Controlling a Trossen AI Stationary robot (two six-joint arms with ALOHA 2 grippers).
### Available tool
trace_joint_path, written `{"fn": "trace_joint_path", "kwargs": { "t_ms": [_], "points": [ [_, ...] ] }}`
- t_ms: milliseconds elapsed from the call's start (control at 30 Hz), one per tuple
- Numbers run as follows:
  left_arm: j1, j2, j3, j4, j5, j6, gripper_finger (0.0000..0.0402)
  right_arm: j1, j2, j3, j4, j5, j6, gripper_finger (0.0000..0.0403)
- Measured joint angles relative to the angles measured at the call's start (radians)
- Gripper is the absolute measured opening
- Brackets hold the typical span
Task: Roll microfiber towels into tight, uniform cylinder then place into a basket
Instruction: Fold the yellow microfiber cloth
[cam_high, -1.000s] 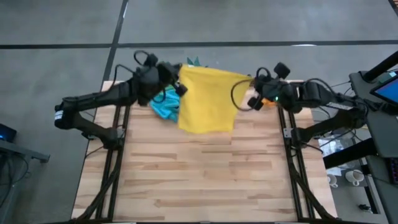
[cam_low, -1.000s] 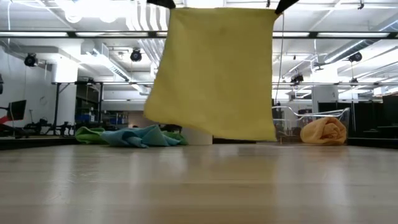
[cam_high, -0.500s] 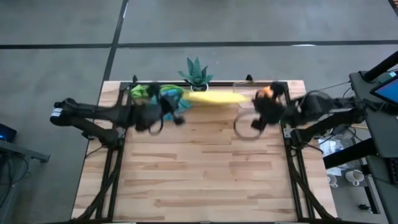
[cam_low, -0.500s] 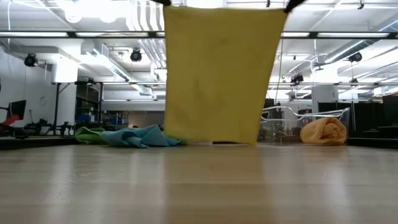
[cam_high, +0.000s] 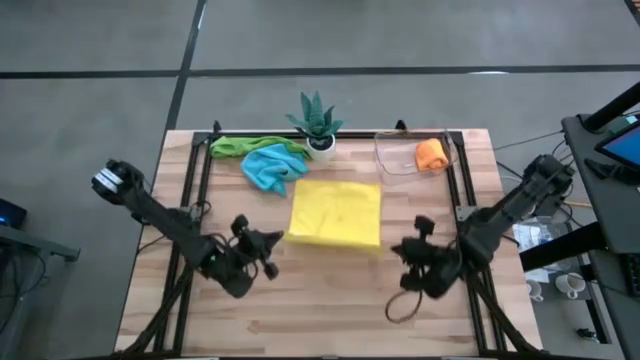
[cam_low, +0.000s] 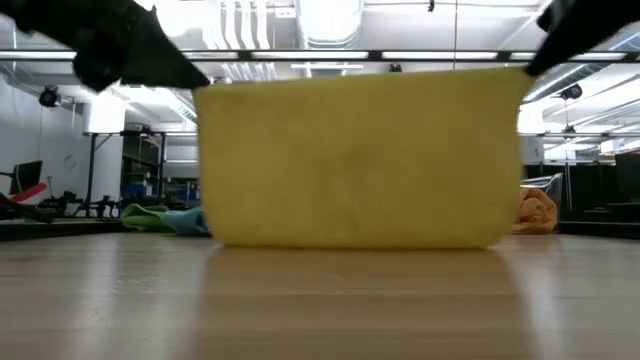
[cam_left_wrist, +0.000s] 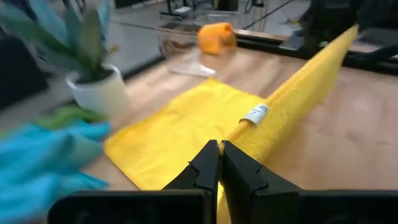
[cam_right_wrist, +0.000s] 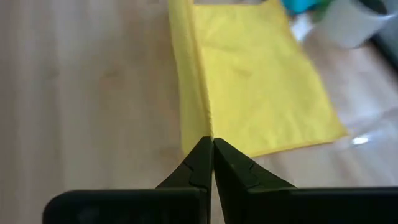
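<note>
High view first: I've got the yellow towel (cam_high: 336, 212) stretched out between my two grippers over the middle of the table (cam_high: 330, 300). My left gripper (cam_high: 272, 243) is pinched tight on the towel's near left corner, and my right gripper (cam_high: 400, 250) is clamped the same way on the near right corner, jaws fully closed on the cloth on both sides.

From the low view the yellow towel (cam_low: 360, 160) hangs like a wide curtain with its bottom edge down at the tabletop. The wrist views show the far part lying flat on the wood while the near edge is lifted up to my fingertips (cam_left_wrist: 211, 163), and you can spot a little white label (cam_left_wrist: 254, 114) on that raised edge.

Other stuff at the far side: a light blue towel (cam_high: 272, 167) crumpled just left of the yellow one, a green towel (cam_high: 240, 146) bunched behind it at the far left, and a potted plant (cam_high: 318, 122) in a white pot at the far middle. The clear basket (cam_high: 398, 156) sits at the far right with an orange towel roll (cam_high: 431, 153) already inside it.
</note>
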Motion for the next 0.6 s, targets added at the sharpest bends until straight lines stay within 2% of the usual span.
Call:
{"fn": "trace_joint_path", "kwargs": {
  "t_ms": [133,300,433,533,600],
  "points": [
    [-0.026,0.106,-0.007,0.103,0.047,-0.091,0.0,0.051,0.09,0.014,0.025,-0.06,0.06,0.0008],
    [-0.035,0.249,0.042,0.248,0.167,-0.103,0.0,0.088,0.202,0.067,0.035,-0.204,0.071,0.0008],
    [-0.035,0.325,0.107,0.253,0.254,-0.117,0.0,0.105,0.28,0.105,0.035,-0.289,0.067,0.0008],
    [-0.035,0.336,0.138,0.239,0.268,-0.101,0.0,0.106,0.318,0.119,0.024,-0.29,0.06,0.0008],
    [-0.035,0.323,0.145,0.196,0.243,-0.102,0.0,0.098,0.328,0.121,-0.011,-0.282,0.059,0.0008]
  ]
}}
